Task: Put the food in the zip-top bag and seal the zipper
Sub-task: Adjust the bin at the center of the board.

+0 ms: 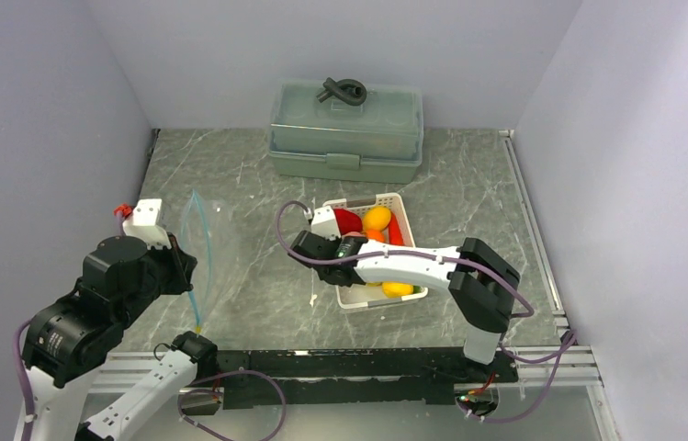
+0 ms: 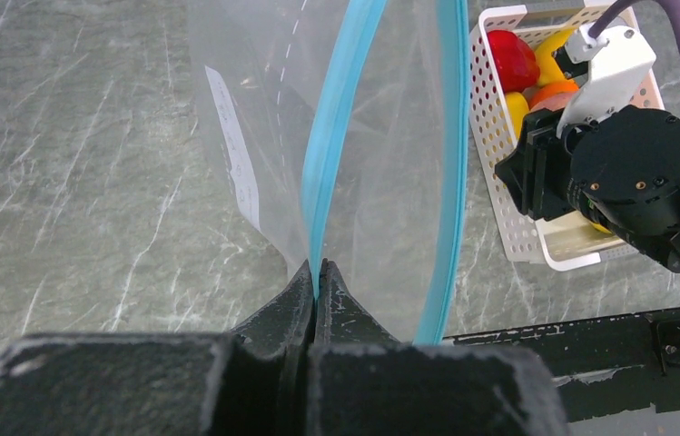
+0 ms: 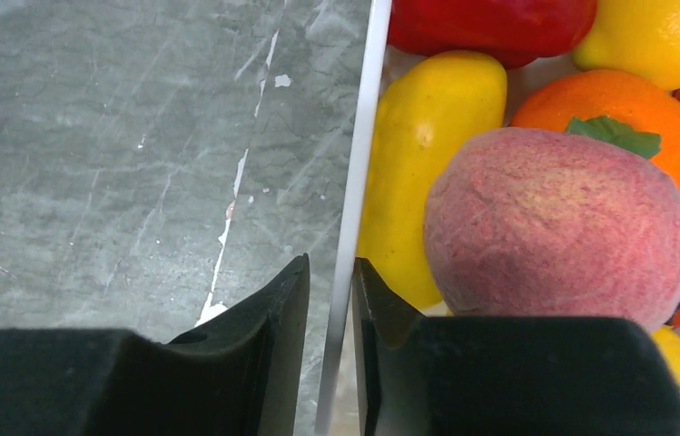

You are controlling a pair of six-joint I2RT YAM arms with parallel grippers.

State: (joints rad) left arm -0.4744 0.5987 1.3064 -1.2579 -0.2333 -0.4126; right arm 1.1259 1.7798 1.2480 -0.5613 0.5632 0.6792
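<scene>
The clear zip-top bag (image 1: pixel 216 241) lies left of centre, and its teal zipper (image 2: pixel 331 136) runs away from my left gripper (image 2: pixel 318 272), which is shut on that strip partway along one side of the mouth. The bag's mouth (image 2: pixel 381 182) gapes open between two teal edges. The food sits in the white lattice basket (image 1: pixel 369 303): a pinkish-red peach (image 3: pixel 558 227), a yellow fruit (image 3: pixel 431 136), an orange (image 3: pixel 608 100), a red pepper (image 3: pixel 490 23) and a lemon (image 3: pixel 663 36). My right gripper (image 3: pixel 330 272) stands astride the basket's left rim (image 3: pixel 363 136), narrowly open, with a thin gap at the outer finger.
A grey-green lidded box (image 1: pixel 344 138) stands at the back with a dark knotted object (image 1: pixel 342 90) on its lid. A black rail (image 1: pixel 367 363) runs along the near edge. Grey walls close in the left, back and right sides.
</scene>
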